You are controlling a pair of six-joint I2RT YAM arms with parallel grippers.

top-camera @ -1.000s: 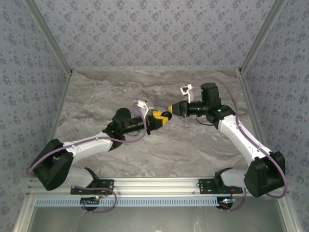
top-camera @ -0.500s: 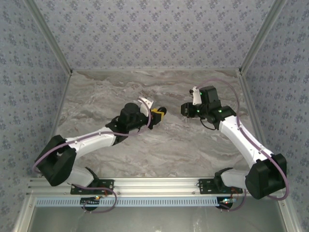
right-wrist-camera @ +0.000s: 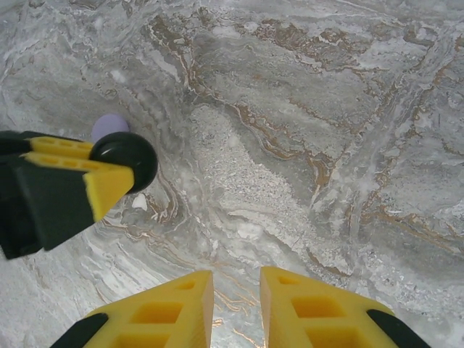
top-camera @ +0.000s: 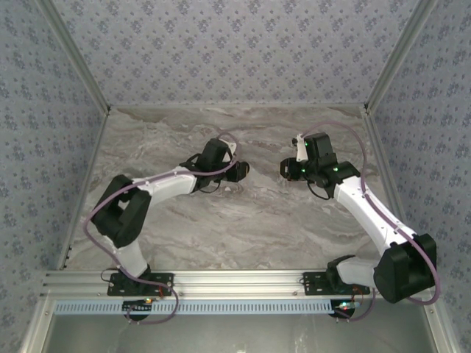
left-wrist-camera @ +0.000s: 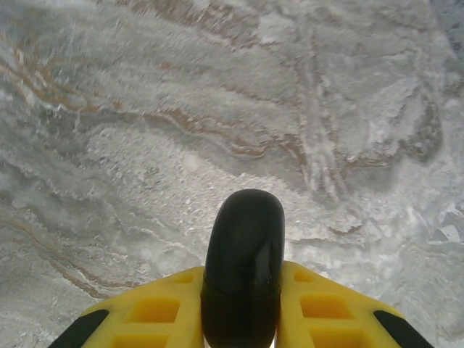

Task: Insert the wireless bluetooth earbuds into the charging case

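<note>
Right arm (top-camera: 360, 202) backed off; left jaws clamp charging case (left-wrist-camera: 243, 246).

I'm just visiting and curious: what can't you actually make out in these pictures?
Black puck, left wrist view: lower part hidden by the fingers of the left gripper and the bottom edge; lid seam untellable.
Lilac blob, right wrist view: half behind the puck; unidentifiable.
Earbuds: top view too small to tell.
</note>
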